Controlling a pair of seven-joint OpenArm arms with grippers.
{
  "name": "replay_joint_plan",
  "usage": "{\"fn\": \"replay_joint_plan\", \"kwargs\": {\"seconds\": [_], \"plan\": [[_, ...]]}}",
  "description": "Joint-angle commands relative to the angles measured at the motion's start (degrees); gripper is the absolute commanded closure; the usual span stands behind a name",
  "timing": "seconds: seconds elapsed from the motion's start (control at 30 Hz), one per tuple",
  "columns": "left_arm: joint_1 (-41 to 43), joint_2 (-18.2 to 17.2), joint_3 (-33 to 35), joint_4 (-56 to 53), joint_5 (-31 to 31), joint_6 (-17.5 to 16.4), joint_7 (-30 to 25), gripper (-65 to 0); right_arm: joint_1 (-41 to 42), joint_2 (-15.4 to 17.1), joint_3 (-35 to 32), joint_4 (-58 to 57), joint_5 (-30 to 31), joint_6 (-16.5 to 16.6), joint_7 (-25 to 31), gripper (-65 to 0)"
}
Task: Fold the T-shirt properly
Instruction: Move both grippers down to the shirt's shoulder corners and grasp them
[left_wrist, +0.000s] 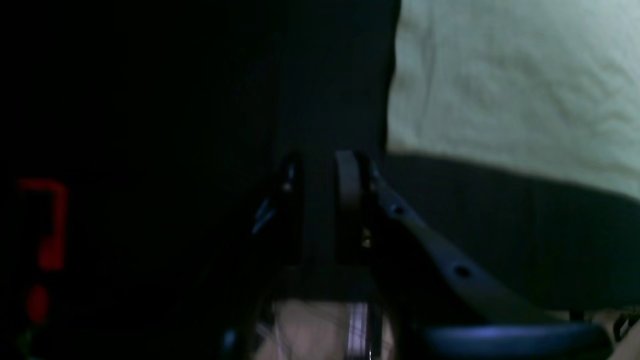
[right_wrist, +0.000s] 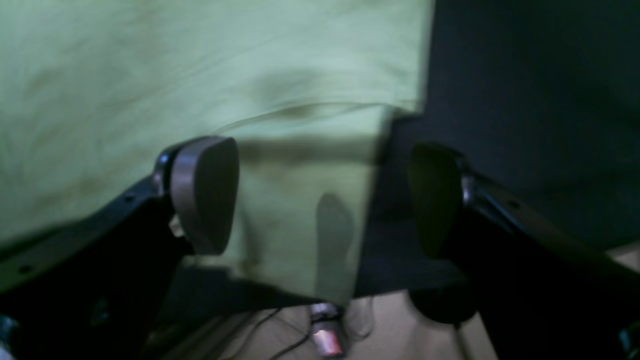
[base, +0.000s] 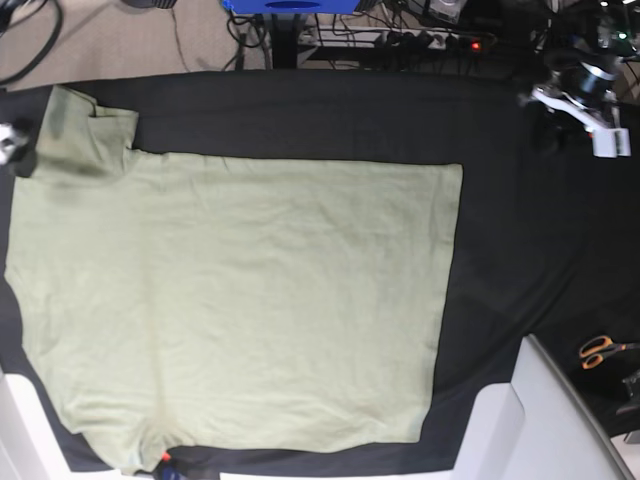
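- A pale green T-shirt (base: 240, 300) lies spread flat on a table covered with a black cloth (base: 500, 200), seen from above.
- The T-shirt fills most of the cloth's left and middle; its straight edge runs down the right side, and bare black cloth lies beyond that edge.
- One short sleeve (base: 85, 135) sticks out at the T-shirt's upper left corner, reaching the far left edge of the table.
- The right gripper (right_wrist: 320, 200), in its own close view, hangs over a sleeve of the T-shirt with its two fingers (right_wrist: 205, 192) standing wide apart. One finger is over green fabric, the other over black cloth just beside the fabric's edge. Nothing is between them.
- The left gripper (left_wrist: 325, 205), in its dark and blurred close view, sits over black cloth, beside the T-shirt's edge but apart from it. Its fingers (left_wrist: 347, 185) look close together with a narrow gap; whether they are fully closed I cannot tell. No fabric shows between them.
- Orange-handled scissors (base: 600, 350) lie on the cloth well to the right of the T-shirt.
- A white arm part (base: 585, 110) shows above the table's upper right corner, well away from the T-shirt.
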Motion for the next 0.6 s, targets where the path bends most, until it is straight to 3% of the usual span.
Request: {"fn": "replay_joint_plan", "kwargs": {"seconds": [0.0, 0.2, 0.37, 0.57], "plan": [[0.1, 0.4, -1.5, 0.8, -0.7, -0.7, -0.6, -11.5, 1.0, 2.4, 1.4, -2.1, 1.4, 0.6, 0.8, -50.4], [-0.1, 2.1, -4.1, -0.3, -0.7, -0.9, -0.6, -11.5, 4.5, 7.6, 1.7, -18.8, 1.6, 0.6, 0.9, -50.6], [-0.8, 2.1, -3.8, -3.6, -0.7, -0.9, -0.6, -11.5, 4.5, 7.2, 1.6, -23.1, 1.6, 0.6, 0.8, -50.6], [-1.1, 2.2, -3.8, -5.7, -0.7, -0.9, -0.6, -11.5, 4.4, 5.5, -4.2, -23.1, 1.6, 0.6, 1.0, -50.4]]}}
